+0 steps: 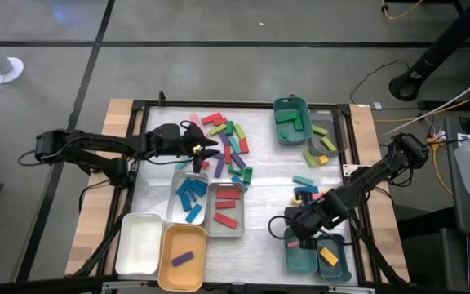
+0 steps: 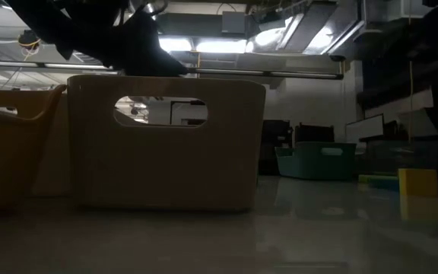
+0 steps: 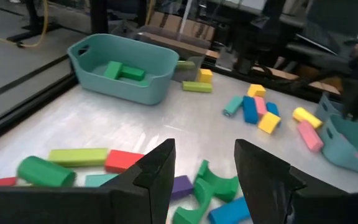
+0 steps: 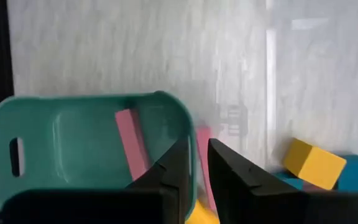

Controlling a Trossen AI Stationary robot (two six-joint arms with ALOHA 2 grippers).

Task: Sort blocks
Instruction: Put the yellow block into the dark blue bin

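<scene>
Loose blocks point(image 1: 227, 143) in many colours lie in a heap at the table's middle far side. My left gripper point(image 1: 210, 153) hovers over the heap, open, with nothing between its fingers point(image 3: 157, 171); green, red and purple blocks lie below it. My right gripper point(image 1: 294, 231) stands at the near right, over the far end of a teal tray point(image 4: 73, 143), shut on nothing, above a pink block point(image 4: 202, 140). Another pink block point(image 4: 132, 146) lies flat on that tray's floor. My right gripper holds nothing between its two fingers, which stand only a narrow gap apart, and the block below shows past the fingertips. The fingers come steeply from above. The block lies on the table beside the tray's end wall point(image 4: 188, 134); the fingers hide the rest.
Near left stand trays holding blue blocks point(image 1: 188, 196), red blocks point(image 1: 227, 208), a white tray point(image 1: 139, 242) and an orange one point(image 1: 182, 257) with a purple block. A teal tray with green blocks point(image 1: 290, 118) is far right. A tray with a yellow block point(image 1: 331, 257) adjoins the teal tray.
</scene>
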